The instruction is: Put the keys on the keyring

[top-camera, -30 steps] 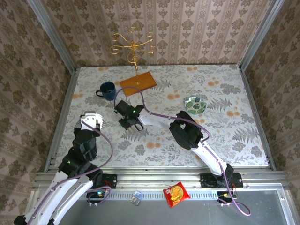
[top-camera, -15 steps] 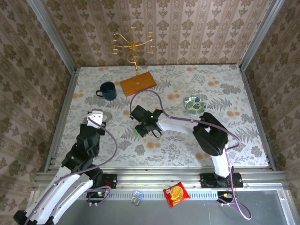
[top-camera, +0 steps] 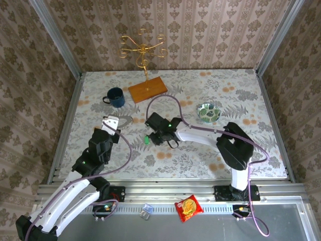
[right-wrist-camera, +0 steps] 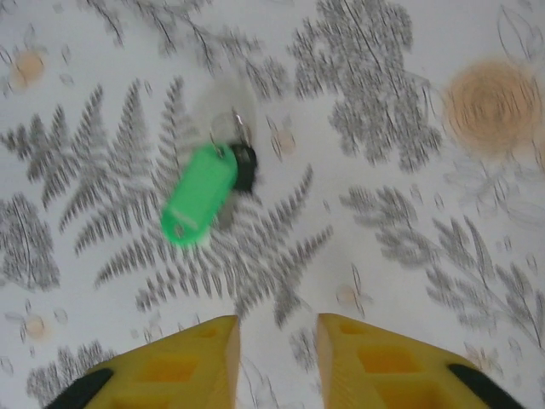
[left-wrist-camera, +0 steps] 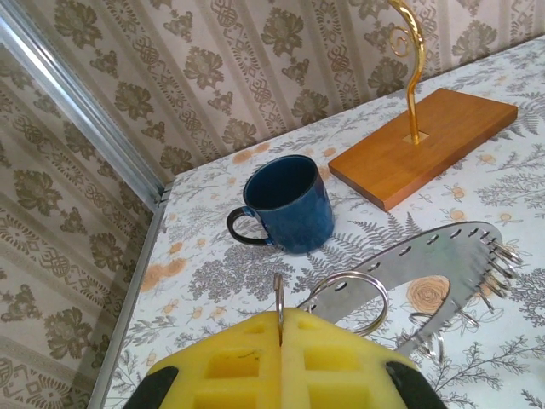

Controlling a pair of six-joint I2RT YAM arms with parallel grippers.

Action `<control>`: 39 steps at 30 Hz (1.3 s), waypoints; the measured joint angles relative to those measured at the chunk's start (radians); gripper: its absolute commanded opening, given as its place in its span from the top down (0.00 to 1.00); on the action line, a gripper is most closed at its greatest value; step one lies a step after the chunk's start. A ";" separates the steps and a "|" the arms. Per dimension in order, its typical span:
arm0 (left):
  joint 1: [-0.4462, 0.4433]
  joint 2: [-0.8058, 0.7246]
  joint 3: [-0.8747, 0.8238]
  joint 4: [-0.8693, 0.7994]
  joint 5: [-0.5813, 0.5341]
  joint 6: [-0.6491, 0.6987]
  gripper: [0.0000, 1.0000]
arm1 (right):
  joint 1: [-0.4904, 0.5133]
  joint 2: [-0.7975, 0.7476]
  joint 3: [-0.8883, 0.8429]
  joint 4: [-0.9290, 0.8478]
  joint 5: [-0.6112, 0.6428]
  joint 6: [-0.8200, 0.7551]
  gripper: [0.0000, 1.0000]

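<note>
In the left wrist view my left gripper [left-wrist-camera: 281, 328] is shut on the keyring [left-wrist-camera: 278, 300], a thin metal loop standing edge-on between the yellow pads. From above, that gripper [top-camera: 109, 123] holds up a flat grey curved strip [top-camera: 126, 119] by that ring. The keys lie on the table: one with a bright green head [right-wrist-camera: 198, 195] and a small dark one [right-wrist-camera: 245, 167] touching it. My right gripper [right-wrist-camera: 277, 341] is open just short of them, nothing between its fingers. Seen from above, the green key [top-camera: 146, 140] lies at the left tip of the right gripper [top-camera: 152, 137].
A blue mug [left-wrist-camera: 289, 201] and a wooden base [left-wrist-camera: 423, 143] with a golden stand [top-camera: 142, 47] sit at the back left. The grey strip [left-wrist-camera: 443, 260] carries more wire rings [left-wrist-camera: 350, 300]. A patterned bowl [top-camera: 208, 112] stands to the right. A snack packet [top-camera: 188, 207] lies off the table front.
My right gripper swung right and nearer, then opened, and the green key now lies loose on the table. The left gripper moved right, staying shut on the ring.
</note>
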 measured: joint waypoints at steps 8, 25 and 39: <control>0.000 -0.086 0.000 -0.050 -0.050 -0.013 1.00 | 0.006 0.195 0.241 -0.031 0.012 0.070 0.62; 0.000 -0.124 0.000 -0.094 -0.077 -0.026 1.00 | 0.041 0.444 0.538 -0.275 0.143 0.129 0.72; 0.000 -0.123 0.000 -0.093 -0.077 -0.026 1.00 | 0.046 0.450 0.566 -0.341 0.212 0.133 1.00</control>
